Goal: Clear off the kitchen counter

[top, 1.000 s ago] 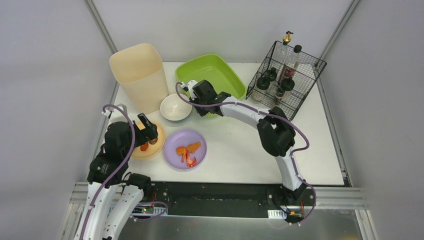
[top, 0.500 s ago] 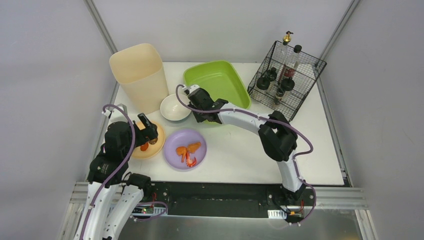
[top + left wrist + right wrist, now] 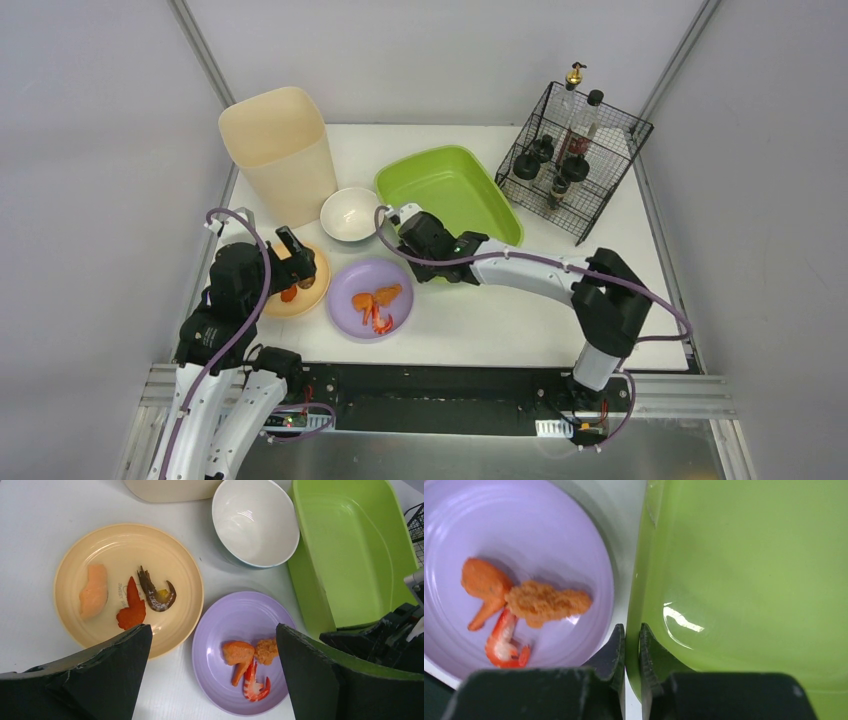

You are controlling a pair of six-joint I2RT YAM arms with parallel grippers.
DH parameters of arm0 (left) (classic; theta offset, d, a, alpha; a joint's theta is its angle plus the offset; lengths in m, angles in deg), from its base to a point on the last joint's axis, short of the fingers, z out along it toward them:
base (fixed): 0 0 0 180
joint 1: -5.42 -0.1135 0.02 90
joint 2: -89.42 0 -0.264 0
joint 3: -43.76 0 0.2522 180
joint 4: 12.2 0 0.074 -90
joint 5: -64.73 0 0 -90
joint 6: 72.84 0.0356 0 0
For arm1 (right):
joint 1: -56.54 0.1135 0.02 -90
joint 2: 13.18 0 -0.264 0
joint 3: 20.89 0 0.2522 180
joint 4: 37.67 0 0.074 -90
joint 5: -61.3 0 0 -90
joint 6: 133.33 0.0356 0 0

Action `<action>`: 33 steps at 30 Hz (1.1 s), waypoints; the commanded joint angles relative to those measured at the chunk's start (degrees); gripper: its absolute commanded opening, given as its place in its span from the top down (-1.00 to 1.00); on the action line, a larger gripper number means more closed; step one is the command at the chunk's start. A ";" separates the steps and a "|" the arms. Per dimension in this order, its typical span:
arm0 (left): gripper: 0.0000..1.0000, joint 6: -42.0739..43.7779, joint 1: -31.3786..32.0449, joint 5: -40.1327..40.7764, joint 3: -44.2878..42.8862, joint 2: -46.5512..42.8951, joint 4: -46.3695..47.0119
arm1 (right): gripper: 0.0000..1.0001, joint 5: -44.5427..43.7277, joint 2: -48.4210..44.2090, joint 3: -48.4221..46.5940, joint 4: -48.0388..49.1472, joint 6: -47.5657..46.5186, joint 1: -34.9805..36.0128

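Evidently the green tray [image 3: 450, 190] has just been dragged. Over the last second it slid across the desk [image 3: 500, 320] from the far side toward the near edge. The right tool [image 3: 425, 250] is clamped on the tray's left rim.

The purple plate [image 3: 345, 282] now lies just beside the tray's near-left corner. The white bowl [image 3: 350, 213] sits just left of the tray and the yellow plate [image 3: 310, 303] farther left. The left tool [image 3: 300, 262] has not moved and hangs over the yellow plate, its fingers wide apart.

My reading is that the tray is being brought close for loading. Nothing is cleared yet, and the desk under the tray carries all three dishes.

The right wrist view shows the pinch itself. Both fingers [image 3: 614, 650] are together on the tray's wall, which the overhead view hides beneath the tool. The left wrist view lays out the scraps [image 3: 131, 611] on the yellow plate, mostly hidden overhead by the left arm [image 3: 235, 290].
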 commanded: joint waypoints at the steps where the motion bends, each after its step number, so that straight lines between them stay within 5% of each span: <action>1: -0.99 0.77 -0.76 -1.70 -0.46 -0.19 -0.44 | 1.00 -5.33 -5.95 6.19 -0.70 3.70 -0.23; 17: -0.99 0.65 -0.69 -3.54 -0.55 -0.53 -0.36 | 0.97 -14.08 -21.11 25.52 -3.65 15.18 8.67; 33: -0.99 0.87 -0.77 -5.27 -0.78 0.32 -0.36 | -0.11 -20.63 -36.56 24.40 -11.21 15.95 13.68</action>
